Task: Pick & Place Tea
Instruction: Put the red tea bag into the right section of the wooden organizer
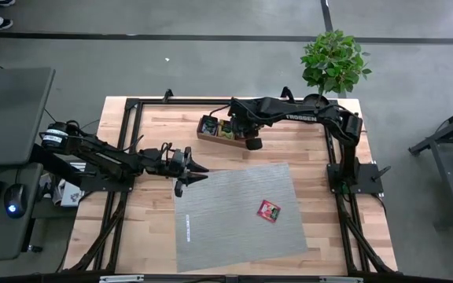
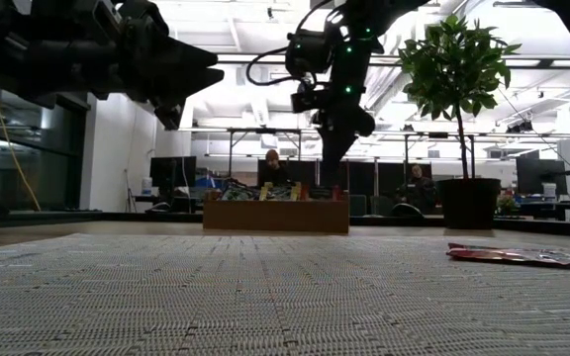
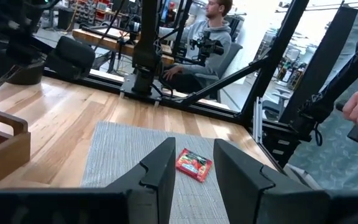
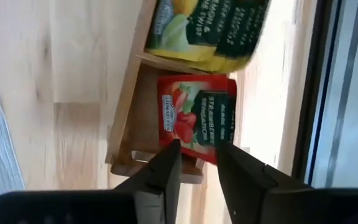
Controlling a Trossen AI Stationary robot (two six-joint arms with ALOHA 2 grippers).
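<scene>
**A:** how far along is it?

**B:** Nearly done. Right gripper (image 4: 197,163) hangs over the tray (image 4: 124,127), fingers slightly apart above a red sachet (image 4: 197,118). One sachet (image 1: 269,210) is left on the mat (image 1: 234,236), ahead of the left gripper (image 3: 194,180), half-open and empty.

grey concrete floor (image 1: 211,71) around the light wooden table (image 1: 305,149). potted plant (image 1: 334,61) at the table's far edge. grey desk (image 1: 6,118) with mouse (image 1: 12,201) to one side. bright ceiling lights (image 2: 255,59), monitors (image 2: 166,170), two seated people (image 2: 271,168) behind.
</scene>
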